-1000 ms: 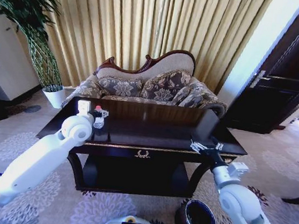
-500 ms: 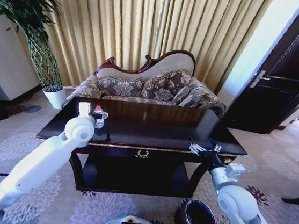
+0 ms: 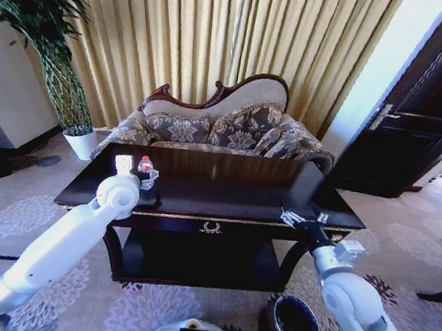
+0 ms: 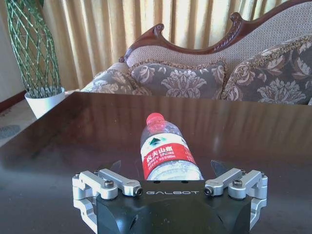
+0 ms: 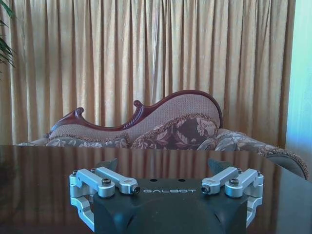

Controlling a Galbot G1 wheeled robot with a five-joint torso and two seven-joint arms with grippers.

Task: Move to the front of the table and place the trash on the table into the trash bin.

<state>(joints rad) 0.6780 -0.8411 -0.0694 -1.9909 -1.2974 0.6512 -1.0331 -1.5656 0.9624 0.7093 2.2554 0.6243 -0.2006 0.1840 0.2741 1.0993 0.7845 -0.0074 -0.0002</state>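
Straddling the bottle (image 4: pixel 165 152), left gripper (image 4: pixel 165 168) wide, right gripper (image 5: pixel 163 165) wide over table (image 3: pixel 226 190)

Dark glossy table (image 3: pixel 226 186), plastic bottle (image 4: pixel 165 156) lying on it

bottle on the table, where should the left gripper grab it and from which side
Grip the bottle across its labelled body, coming straight in from the base end. It lies on its side on the table, cap pointing away, already between the open left gripper fingers.

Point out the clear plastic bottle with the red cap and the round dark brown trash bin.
clear plastic bottle with red cap (image 4: pixel 165 155), left wrist view, red-white label.
round dark brown trash bin (image 3: pixel 265 321), head view, outer wall.
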